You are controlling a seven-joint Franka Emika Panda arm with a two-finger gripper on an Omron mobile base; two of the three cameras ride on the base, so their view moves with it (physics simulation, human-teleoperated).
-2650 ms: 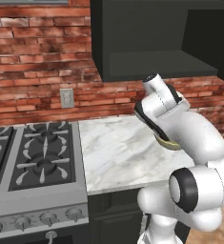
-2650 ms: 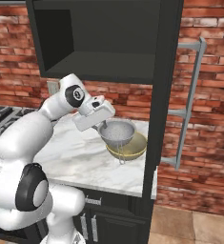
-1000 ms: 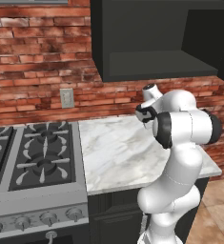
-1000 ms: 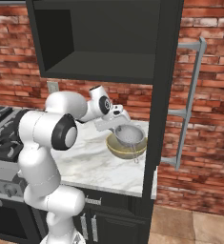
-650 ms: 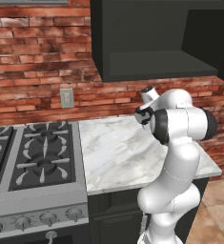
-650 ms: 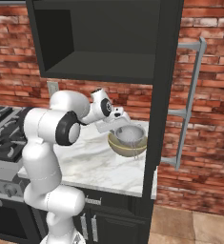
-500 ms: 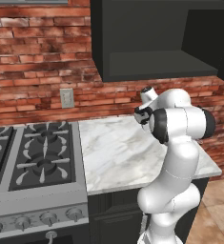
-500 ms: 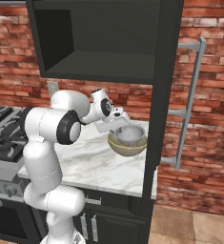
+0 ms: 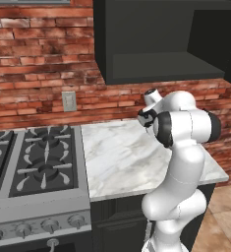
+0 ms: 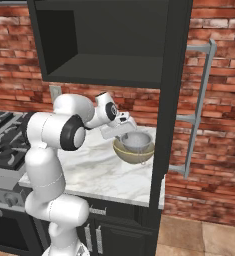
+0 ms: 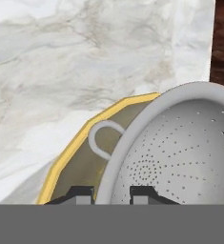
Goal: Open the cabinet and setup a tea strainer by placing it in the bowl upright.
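The olive-gold bowl (image 10: 134, 155) stands on the marble counter near its right end. The silver mesh tea strainer (image 10: 137, 141) sits upright inside it, basket down. In the hand view the tea strainer (image 11: 180, 152) covers most of the bowl (image 11: 75, 157), and a small wire loop on its rim lies over the bowl's inside. My gripper (image 11: 111, 194) is at the strainer's near rim, which runs between the two fingertips; it is open around it. My gripper (image 10: 125, 132) reaches in from the left. The black cabinet (image 10: 109, 45) is open, its door (image 10: 171, 100) swung out edge-on with its silver handle (image 10: 199, 100).
A gas stove (image 9: 33, 162) adjoins the marble counter (image 9: 122, 157) on the left. A brick wall with an outlet (image 9: 68, 101) runs behind. The open door hangs over the counter's right end, close beside the bowl. My own arm (image 9: 183, 128) hides the bowl in the left base view.
The strainer, held above the bowl 2.6 s ago, has come down into it. The arm swung its elbow up; over the last second it barely shifted.
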